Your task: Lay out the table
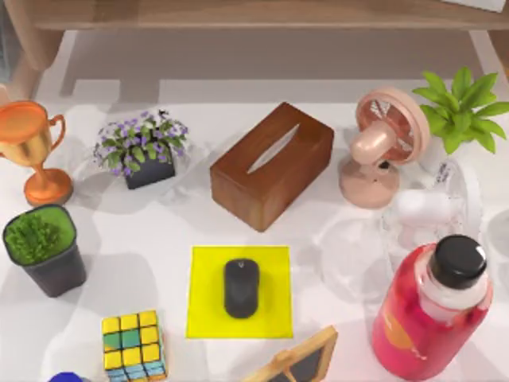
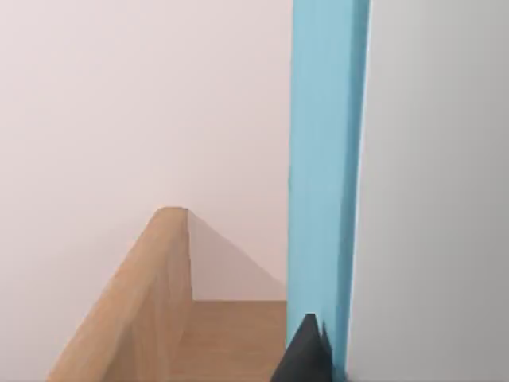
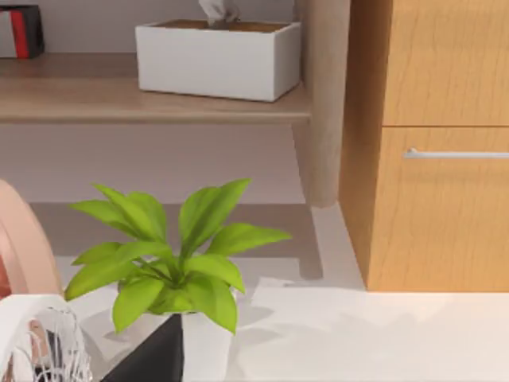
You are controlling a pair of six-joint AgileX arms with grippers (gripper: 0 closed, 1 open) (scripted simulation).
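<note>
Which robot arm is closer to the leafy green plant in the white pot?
Right. The right end effector sits just beside the leafy green plant; the left end effector faces wooden furniture and a blue panel, apparently away from it.

A brown wooden tissue box (image 1: 271, 165) lies slantwise in the middle of the clutter, and everything else can be placed from it. Just in front of it is a yellow mat (image 1: 239, 291) with a black mouse (image 1: 241, 287) resting on top. To the box's left stands a small pot of purple flowers (image 1: 143, 148), farther left a gold trophy (image 1: 32, 149), and below those a dark pot of green grass (image 1: 42, 248). A puzzle cube (image 1: 134, 344) sits near the front, left of the mat. Right of the box is a pink fan (image 1: 382, 145), then a white fan (image 1: 433, 208), a leafy green plant (image 1: 461, 107) and a red bottle (image 1: 432, 309) with a black cap.
</note>
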